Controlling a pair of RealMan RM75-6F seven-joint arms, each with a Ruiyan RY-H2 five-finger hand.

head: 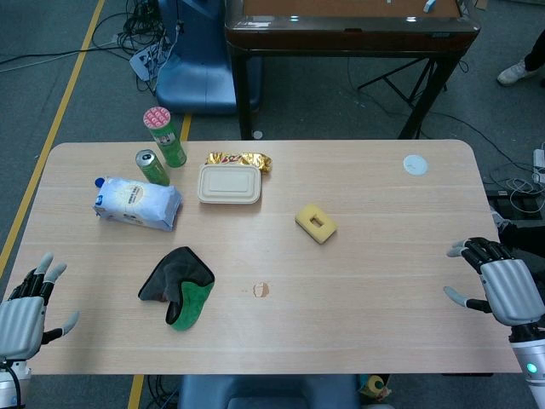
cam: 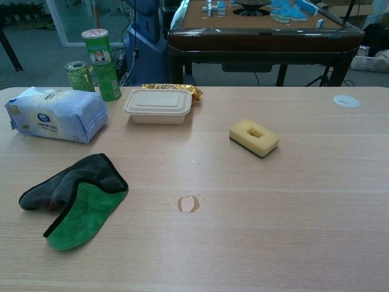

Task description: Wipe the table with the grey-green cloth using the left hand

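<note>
The left hand (head: 24, 319) hovers at the near left corner of the desk (head: 375, 281), fingers spread apart and holding nothing. The right hand (head: 502, 285) sits at the near right edge, likewise spread and empty. Neither hand appears in the chest view.

The grey-green cloth (head: 179, 285) lies crumpled on the near left part of the desk, forward and inward of the left hand and apart from it. It is clearly nearer the left hand than the right, which is well apart across the desk. The cloth's long axis runs diagonally: the dark grey bulk lies farther and toward the left edge, and the green flap points toward the near edge. A small spot (head: 261, 290) marks the desk just beside the cloth, on the side away from the left hand.

Judgement: the wipe has not yet begun. The next move calls for the left hand to travel inward and forward over the cloth and press down on its grey bulk.

Farther out lie a yellow sponge (head: 316, 223), a white wipes pack (head: 136, 203), a lidded food box (head: 229, 183), a green can (head: 152, 166) and a tall green canister (head: 165, 136).
</note>
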